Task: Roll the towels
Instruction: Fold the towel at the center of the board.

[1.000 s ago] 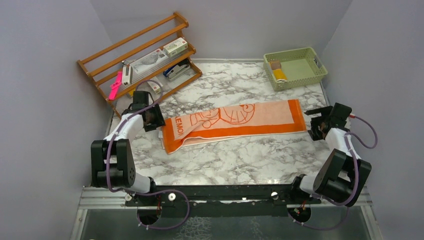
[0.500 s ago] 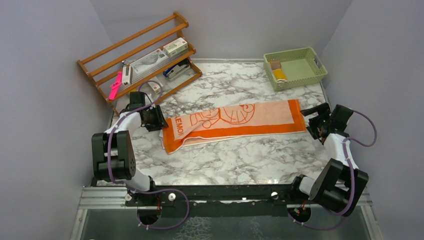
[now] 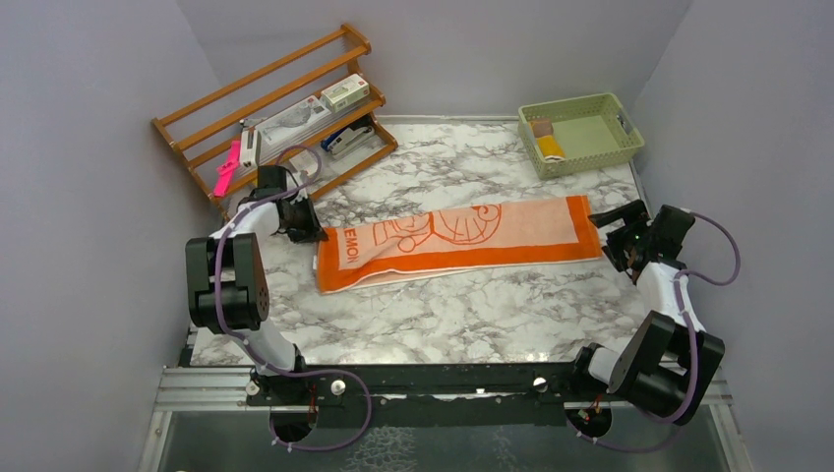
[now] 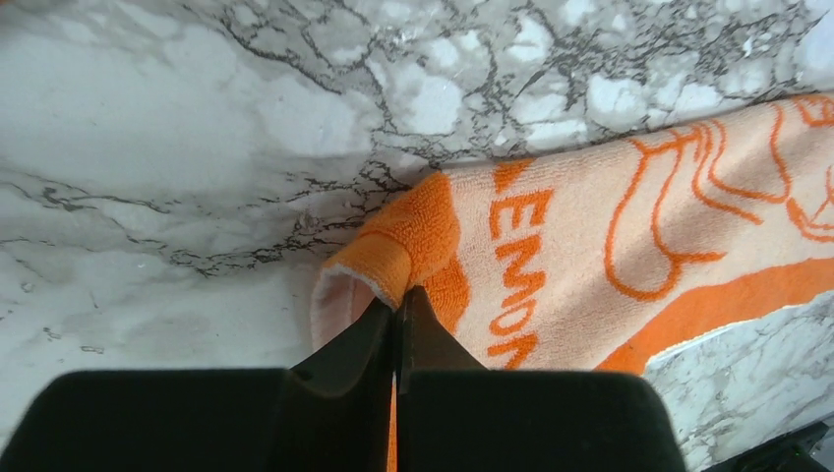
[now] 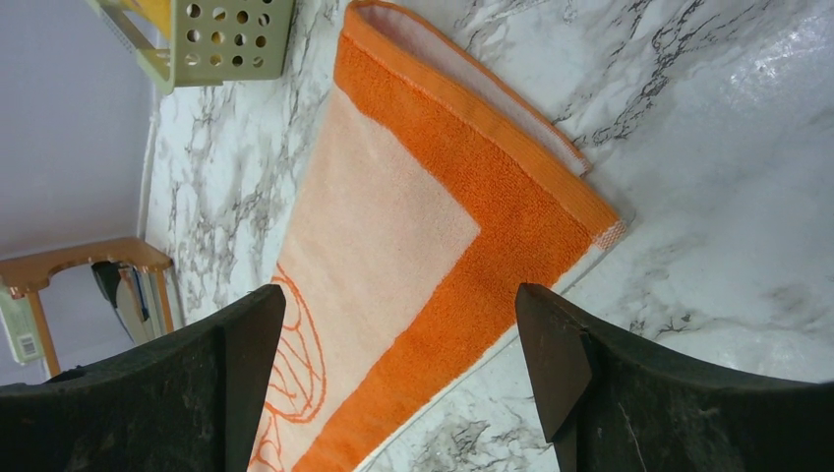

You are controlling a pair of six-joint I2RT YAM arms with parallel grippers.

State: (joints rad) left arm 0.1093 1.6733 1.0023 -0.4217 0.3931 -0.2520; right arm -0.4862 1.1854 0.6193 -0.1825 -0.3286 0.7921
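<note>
Grey-veined white marble desk (image 3: 443, 315), walled in pale lilac, bearing an orange and pale peach printed towel (image 3: 462, 241) laid flat lengthwise between the two arms, its lettered end to the left and its orange-bordered end to the right. The left pincer (image 4: 398, 300) is clamped together on the towel's far left corner, which is puckered up into a small fold. The right pincer (image 5: 401, 295) stands wide apart, low over the opposite end, gripping nothing. A mustard-yellow cloth roll (image 3: 549, 147) lies in the pale green perforated basket (image 3: 629, 126) at the far right corner. The step in hand appears to be pulling the left end straight and flat before rolling. Since only one corner is pinched, the likely fault is a skewed, cone-shaped roll. The corner is best lifted only slightly and drawn out toward the left, keeping the short edge square to the long borders. The right pincer could press the far end down to hold the cloth taut.
</note>
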